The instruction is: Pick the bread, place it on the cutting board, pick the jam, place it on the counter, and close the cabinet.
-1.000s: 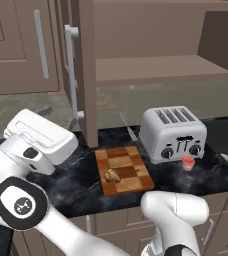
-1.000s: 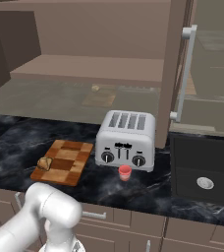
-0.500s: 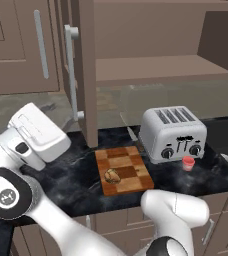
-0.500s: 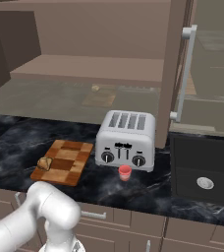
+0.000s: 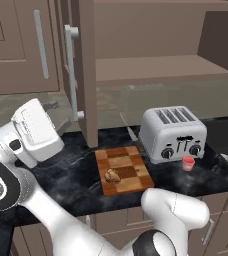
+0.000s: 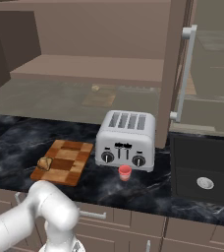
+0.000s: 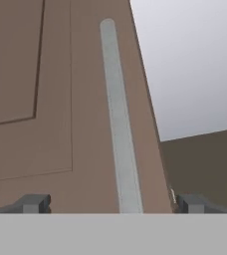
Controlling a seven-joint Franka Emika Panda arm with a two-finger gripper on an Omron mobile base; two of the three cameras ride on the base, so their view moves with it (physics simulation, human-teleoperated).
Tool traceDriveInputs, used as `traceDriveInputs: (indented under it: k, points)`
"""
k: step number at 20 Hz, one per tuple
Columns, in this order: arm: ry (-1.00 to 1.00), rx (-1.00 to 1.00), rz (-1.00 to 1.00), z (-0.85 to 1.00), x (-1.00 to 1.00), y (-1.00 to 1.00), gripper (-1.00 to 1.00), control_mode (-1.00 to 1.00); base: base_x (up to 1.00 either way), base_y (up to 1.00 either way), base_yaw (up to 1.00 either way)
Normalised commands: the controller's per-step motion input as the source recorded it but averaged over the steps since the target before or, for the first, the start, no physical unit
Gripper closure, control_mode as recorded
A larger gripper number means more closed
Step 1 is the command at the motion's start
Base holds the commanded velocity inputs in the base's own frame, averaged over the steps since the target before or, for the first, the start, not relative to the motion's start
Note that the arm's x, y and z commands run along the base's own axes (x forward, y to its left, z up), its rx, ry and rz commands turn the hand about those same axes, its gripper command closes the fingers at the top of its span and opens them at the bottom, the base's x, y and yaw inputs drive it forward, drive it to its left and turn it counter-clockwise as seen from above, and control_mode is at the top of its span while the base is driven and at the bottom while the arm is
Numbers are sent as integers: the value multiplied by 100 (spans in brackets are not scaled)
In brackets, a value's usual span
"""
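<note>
Hand view: pincer (image 7: 110,204) spread wide, nothing between the tips, aimed at a taupe panelled door with its long silver bar handle (image 7: 119,119) running up between the two tips. Door face near the camera; contact not visible, so touching or just short cannot be told. Grey wall and a darker brown surface past the door's edge on the right of that view.

Left base view: white hand raised at the left, level with the open door (image 5: 83,75) of the cabinet (image 5: 151,45), which stands swung out over the counter (image 5: 71,175). Cabinet shelf bare as far as visible.

Outward along the counter: cutting board (image 5: 123,170) lying flat just left of the toaster (image 5: 172,132), bread (image 5: 112,175) resting on its near left part. Jam (image 5: 188,163) upright on the black marble just in front of the toaster, apart from the board.

Right base view: same layout, bread (image 6: 45,163) on the board's near left corner, jam (image 6: 125,172) before the toaster, second door (image 6: 175,64) open at the right.

Judgement on progress: bread step done, jam step done. Left to do: closing the cabinet, apparently in hand now at the left door; right door likely still to follow.
</note>
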Motion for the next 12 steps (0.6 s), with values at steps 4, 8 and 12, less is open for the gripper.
traceDriveInputs:
  k: [4,8,12]
  points:
    - [-4,4,-13,0,0,0,-100,-100,0,0,0]
    - [-3,3,-12,0,0,0,-100,-100,0,0,0]
    - [-3,2,-12,0,0,0,-100,-100,0,0,0]
